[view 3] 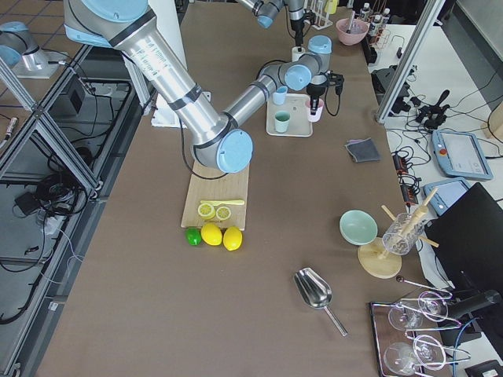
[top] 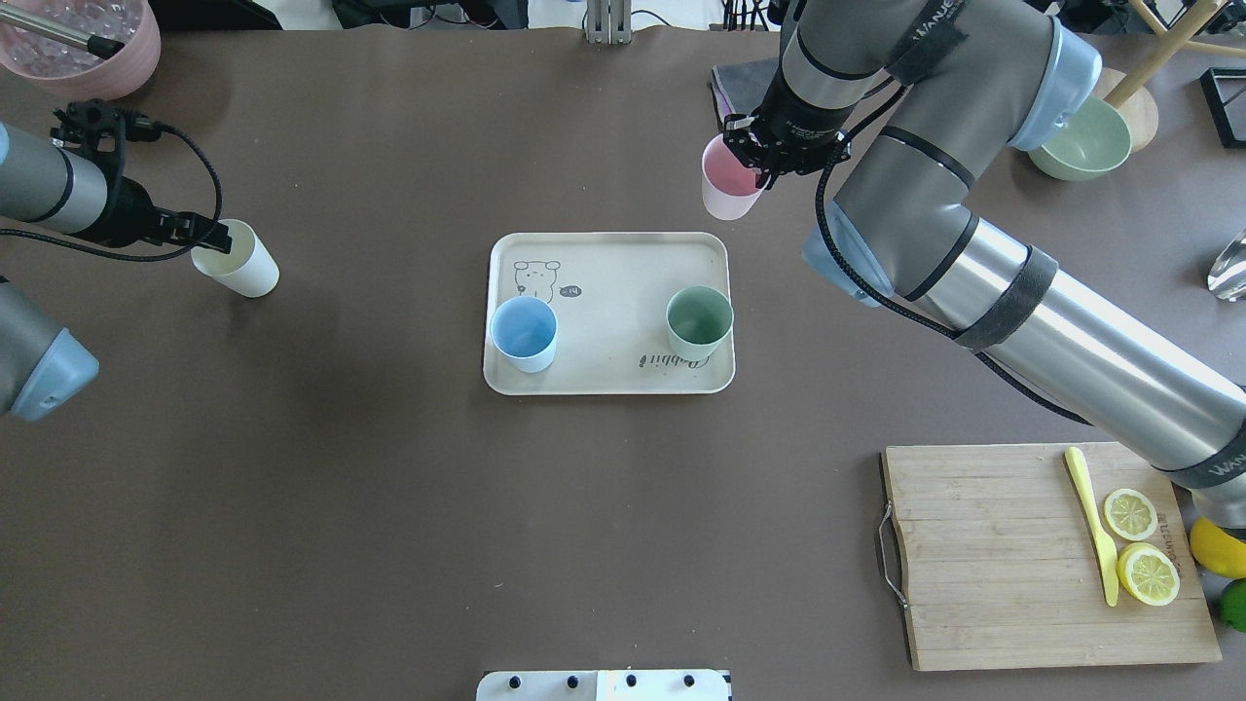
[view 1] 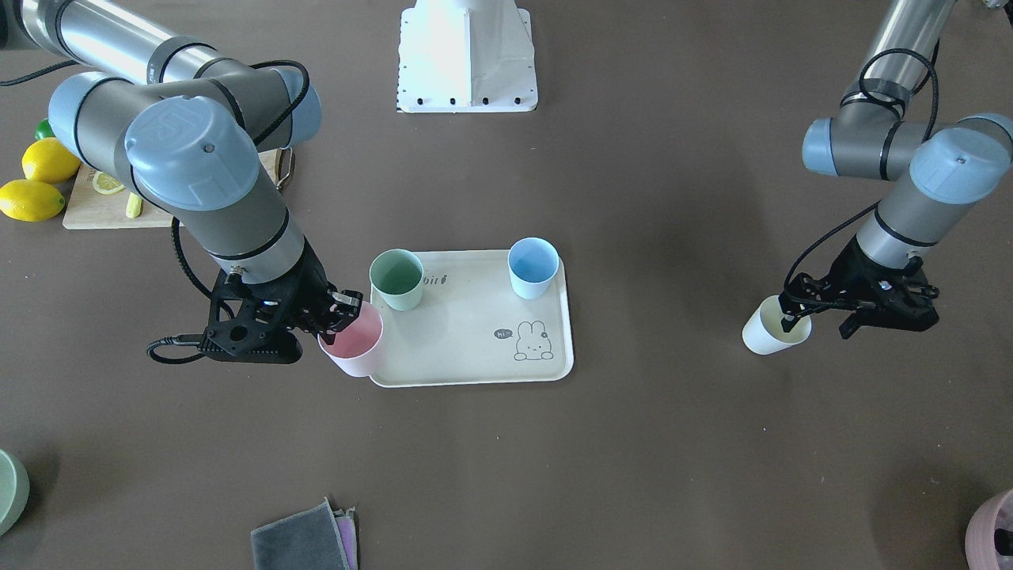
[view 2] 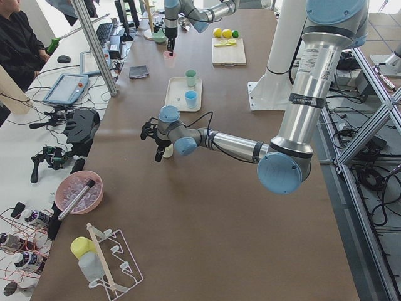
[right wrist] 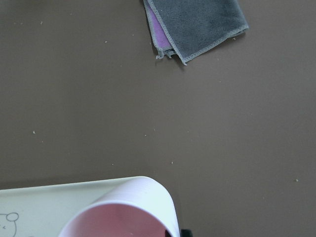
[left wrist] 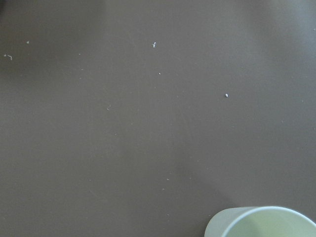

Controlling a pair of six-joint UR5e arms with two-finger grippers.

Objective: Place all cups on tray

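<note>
The beige rabbit tray lies mid-table with the sage green cup and the light blue cup upright on it. My right gripper is shut on the rim of the pink cup, held at the tray's corner. My left gripper is still open, closing on the rim of the cream-yellow cup, well off the tray on my left side.
A wooden cutting board with lemon slices and a yellow knife sits near my right, whole lemons beside it. A folded grey cloth lies beyond the tray. A green bowl and a mauve pot stand at the far corners.
</note>
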